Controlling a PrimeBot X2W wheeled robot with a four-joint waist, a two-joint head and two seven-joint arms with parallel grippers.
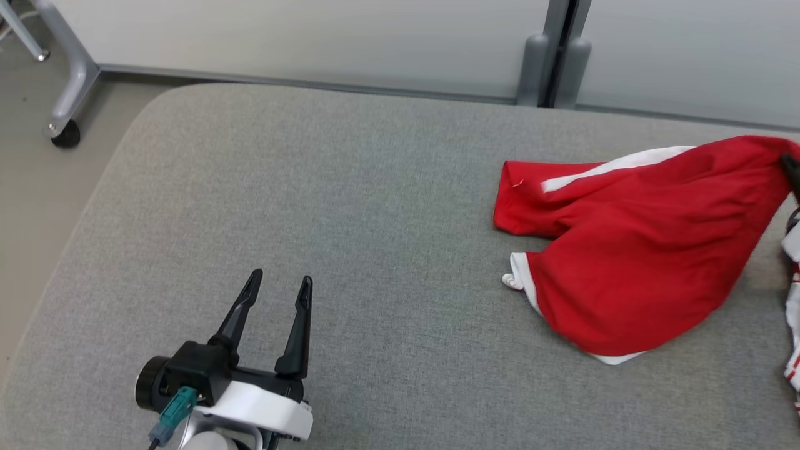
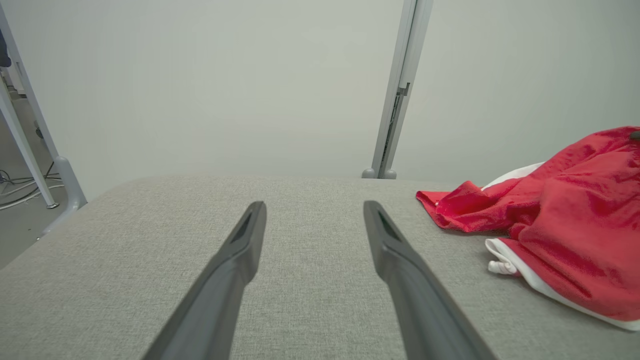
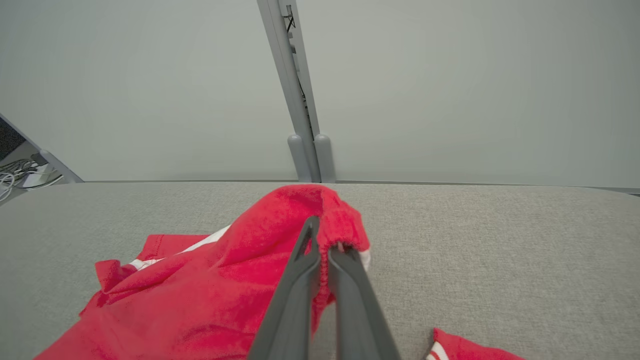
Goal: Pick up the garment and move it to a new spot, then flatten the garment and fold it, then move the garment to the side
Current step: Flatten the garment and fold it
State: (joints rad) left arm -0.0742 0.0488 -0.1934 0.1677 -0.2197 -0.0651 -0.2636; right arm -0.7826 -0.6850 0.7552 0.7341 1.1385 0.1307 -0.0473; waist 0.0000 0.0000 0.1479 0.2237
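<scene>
Cloth first, in the head view: the garment [image 1: 625, 250], red with white trim, lies bunched at 3 o'clock on the grey pad [image 1: 312, 187]. Its far corner rises in a peak toward 2 o'clock, where the right gripper [image 1: 791, 167] meets it at the picture's edge. That peak reads to me as the lift that opens the task, the carry to a new spot. The left gripper [image 1: 281, 276] sits at 7 o'clock, well apart from the garment, its 2 fingers spread and empty over bare pad (parked there, I judge, to leave the right arm room).

From the left wrist, the left gripper [image 2: 314, 206] shows both fingers splayed wide with only pad [image 2: 150, 260] between them, touching nothing. The garment [image 2: 565, 225] lies off at 3 o'clock.

From the right wrist, the right gripper [image 3: 326, 235] is clamped tight on a fold at the garment's [image 3: 200, 290] edge. Red cloth is squeezed between the 2 fingers and bulges past the tips toward 12 o'clock, while the rest trails down to 8 o'clock on the pad [image 3: 500, 240]. A pinch at the edge, not the middle, should let the cloth hang open once raised. A red-and-white scrap [image 3: 465, 348] lies at 5 o'clock, apart from the grip.
</scene>
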